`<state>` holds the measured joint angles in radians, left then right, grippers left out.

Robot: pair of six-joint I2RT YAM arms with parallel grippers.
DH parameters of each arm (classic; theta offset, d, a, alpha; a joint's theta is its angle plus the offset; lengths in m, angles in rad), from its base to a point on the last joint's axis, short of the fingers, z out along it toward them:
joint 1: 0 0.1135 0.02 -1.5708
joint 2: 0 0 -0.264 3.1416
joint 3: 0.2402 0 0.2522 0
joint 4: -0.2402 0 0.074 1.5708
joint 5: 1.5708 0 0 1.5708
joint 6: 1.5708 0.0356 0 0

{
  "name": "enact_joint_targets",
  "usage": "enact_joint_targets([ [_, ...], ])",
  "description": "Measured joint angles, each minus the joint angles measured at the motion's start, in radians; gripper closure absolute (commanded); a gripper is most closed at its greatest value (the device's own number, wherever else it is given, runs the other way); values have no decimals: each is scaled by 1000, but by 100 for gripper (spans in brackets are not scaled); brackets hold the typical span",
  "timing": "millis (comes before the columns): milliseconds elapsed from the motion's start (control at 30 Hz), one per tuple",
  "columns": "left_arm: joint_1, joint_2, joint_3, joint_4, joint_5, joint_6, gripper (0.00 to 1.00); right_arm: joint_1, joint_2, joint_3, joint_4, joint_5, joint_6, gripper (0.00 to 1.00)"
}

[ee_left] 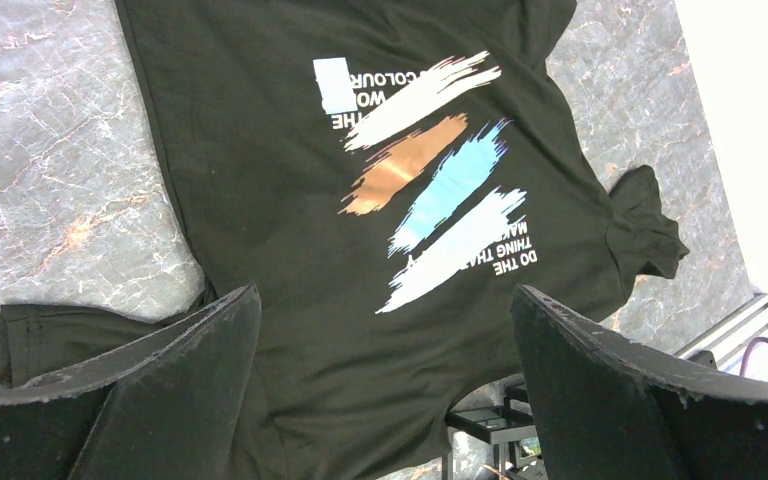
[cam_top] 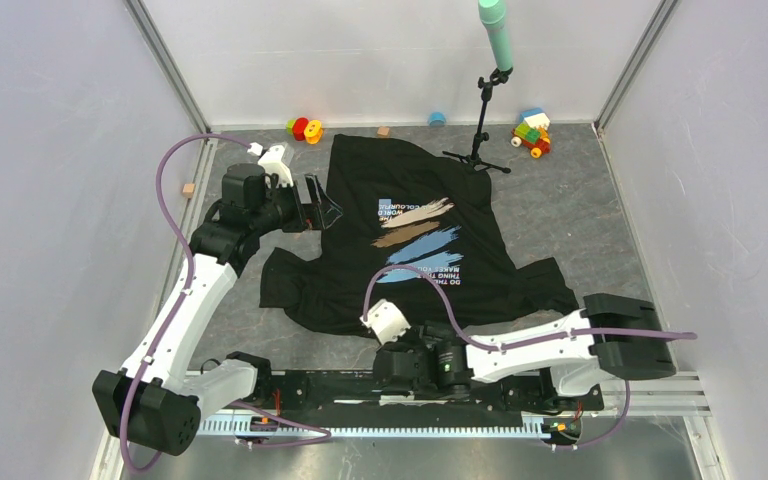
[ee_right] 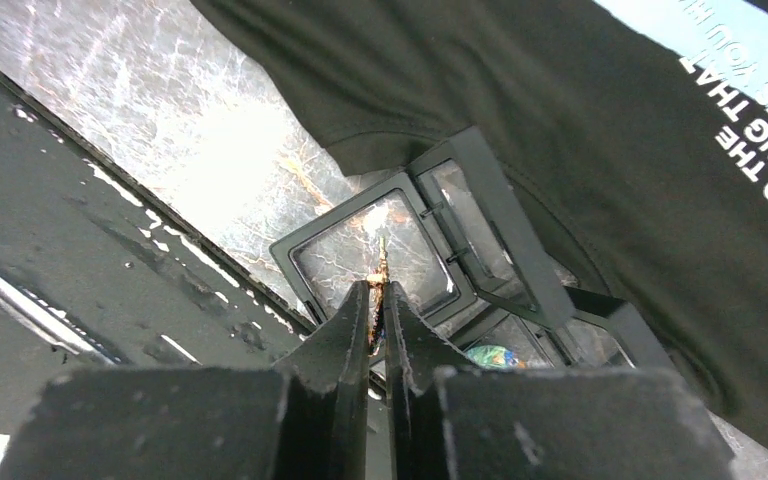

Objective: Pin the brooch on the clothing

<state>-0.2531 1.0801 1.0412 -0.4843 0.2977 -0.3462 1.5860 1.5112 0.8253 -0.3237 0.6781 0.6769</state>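
The right gripper (ee_right: 377, 292) pinches narrowly on a thin gold piece, apparently the brooch (ee_right: 382, 260), above an open clear case (ee_right: 340, 255) just near of the black T-shirt (cam_top: 352, 255) spread mid-table, the left gripper (cam_top: 322, 203) hovering wide open over the shirt's left edge, the pinning itself not yet done.

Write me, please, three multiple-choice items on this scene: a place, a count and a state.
1. Where stands the green upright microphone?
A. beyond the black printed T-shirt, at the grey table's far side
B. on the shirt's chest
C. between the arm bases
2. How many brush strokes are printed on the shirt?
A. two
B. four
C. seven
3. How is the right gripper?
A. wide open
B. clamped on a sleeve
C. closed on a thin gold brooch
Key: 1A, it rises beyond the shirt; 2B, cream, tan, blue, pale; 3C, gold shows between its jaws.
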Motion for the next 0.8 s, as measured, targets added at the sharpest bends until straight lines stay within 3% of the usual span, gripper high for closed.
enact_joint_targets([
  [300, 0, -2, -3, 8, 34, 0, 0, -19, -174, -93, 94, -23, -39, 100],
  [500, 0, -31, -31, 50, 119, 0, 0, -107, -335, -163, 238, -122, -134, 100],
  [800, -16, -76, -71, 189, 350, -8, 0, -432, -525, -173, 422, -455, -306, 100],
])
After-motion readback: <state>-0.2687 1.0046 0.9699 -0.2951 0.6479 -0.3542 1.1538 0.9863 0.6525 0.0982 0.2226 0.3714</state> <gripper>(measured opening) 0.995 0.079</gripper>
